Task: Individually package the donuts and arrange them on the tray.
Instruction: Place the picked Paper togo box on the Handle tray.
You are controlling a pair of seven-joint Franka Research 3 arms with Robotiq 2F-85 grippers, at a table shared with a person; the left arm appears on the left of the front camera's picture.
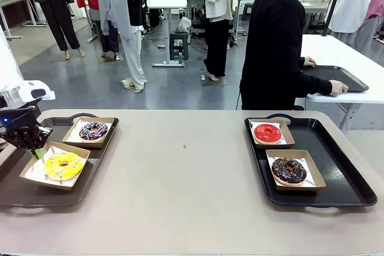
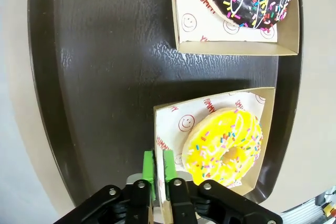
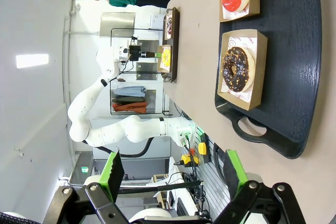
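Left wrist view shows me my left fingers (image 2: 158, 167) nearly clenched on the yellow sprinkled donut's (image 2: 224, 147) brown cardboard box (image 2: 268, 129) edge; right fingers (image 3: 173, 174) released; four donuts.

The left gripper (image 2: 158, 167) jaws are pinching the box (image 2: 265, 129) wall, the yellow donut (image 2: 224, 147) lying just beside them.
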